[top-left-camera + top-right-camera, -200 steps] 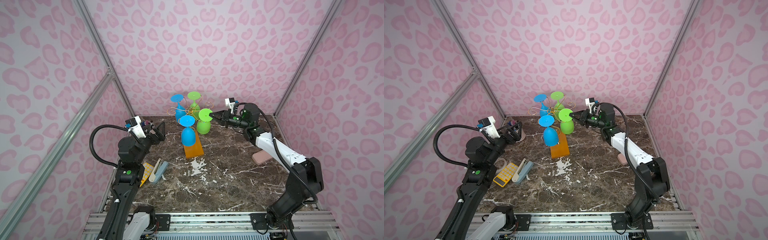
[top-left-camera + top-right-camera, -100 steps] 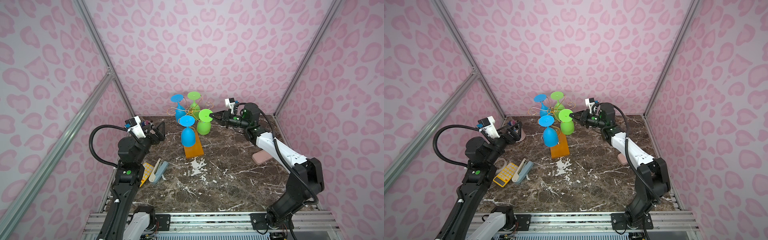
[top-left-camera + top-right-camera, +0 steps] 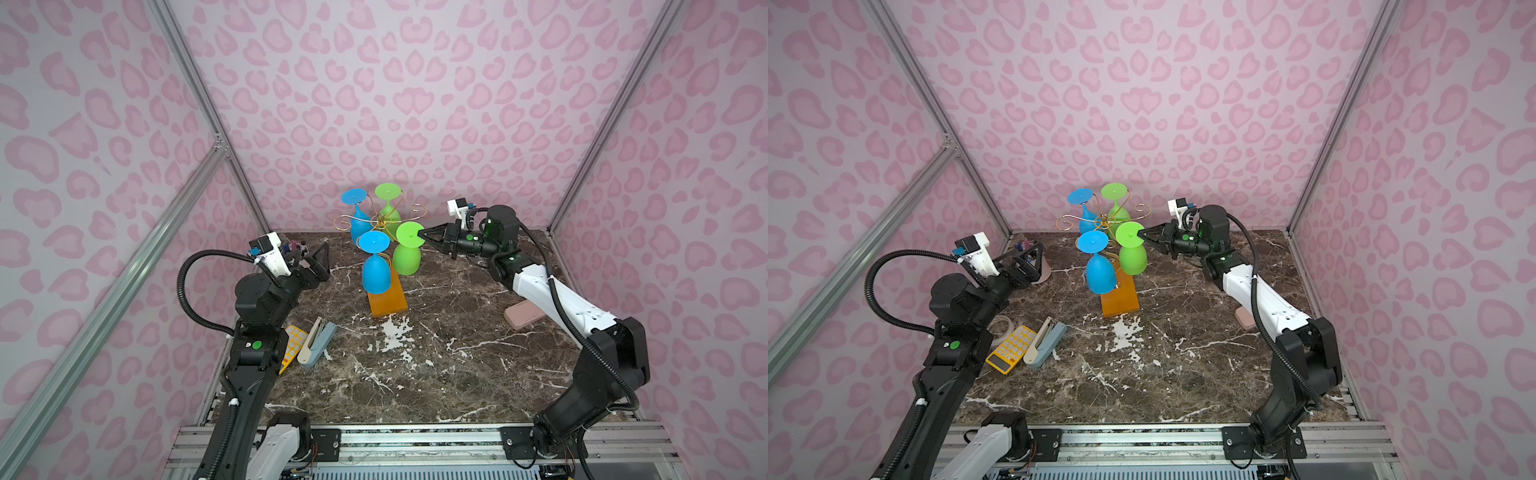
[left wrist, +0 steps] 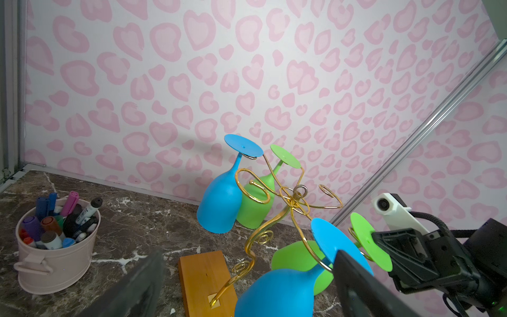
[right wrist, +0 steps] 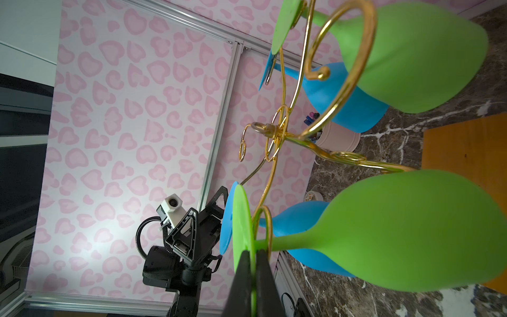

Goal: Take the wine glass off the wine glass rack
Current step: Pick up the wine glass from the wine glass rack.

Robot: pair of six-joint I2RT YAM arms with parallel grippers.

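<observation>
Grasp step: right gripper (image 3: 419, 235) jaws pinch foot of lime-green plastic wine glass (image 3: 406, 259); left gripper (image 3: 316, 254) jaws spread. Next: slide foot off gold wire rack (image 3: 388, 299).

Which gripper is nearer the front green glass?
Right. The right gripper is shut on the front green glass, at its foot; the left gripper is open, to the left of the front blue glass.

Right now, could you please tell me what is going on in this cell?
The right end effector is shut on the foot of a green wine glass, which hangs upside down with its stem in a hook of the wine glass rack. The left end effector is open and empty, aimed at the near blue glass.
</observation>
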